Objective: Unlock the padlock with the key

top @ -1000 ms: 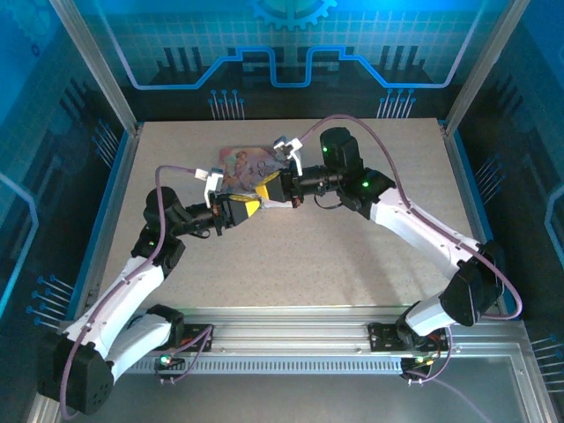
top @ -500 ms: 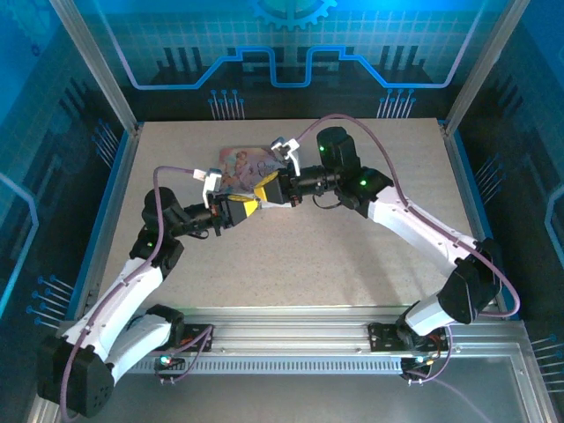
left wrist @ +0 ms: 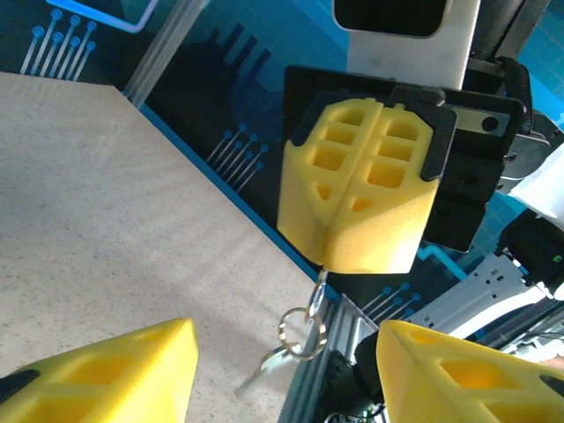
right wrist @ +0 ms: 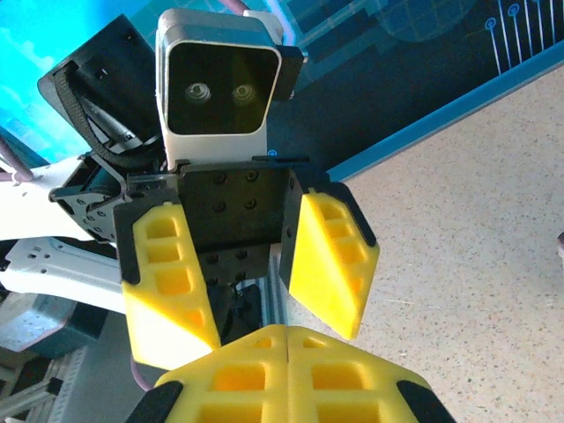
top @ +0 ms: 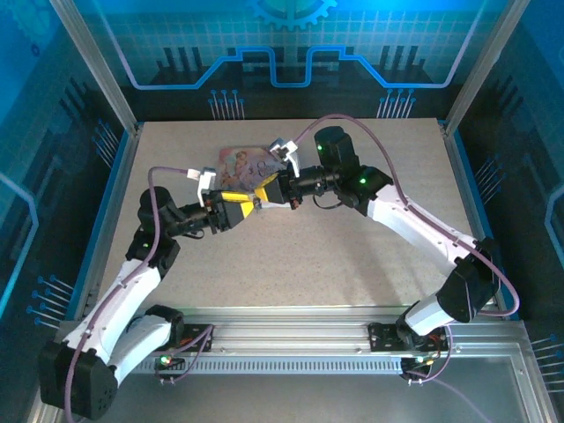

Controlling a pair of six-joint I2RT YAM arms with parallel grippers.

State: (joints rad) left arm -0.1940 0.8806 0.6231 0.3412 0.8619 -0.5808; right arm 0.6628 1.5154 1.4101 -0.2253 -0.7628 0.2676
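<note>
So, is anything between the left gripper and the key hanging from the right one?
Nothing visible. The key and its ring dangle freely from the shut right gripper, ahead of the open left gripper, in the gap between its fingers.

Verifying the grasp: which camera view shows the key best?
Left wrist: the key hangs with its ring from the shut right fingers. Top external: too small to tell. Right wrist: hidden by those fingers.

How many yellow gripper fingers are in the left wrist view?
4. The left gripper has two fingers apart at the bottom corners. The right gripper has two fingers pressed together in the middle, pinching a thin metal piece with a ring below. None seems hidden.
</note>
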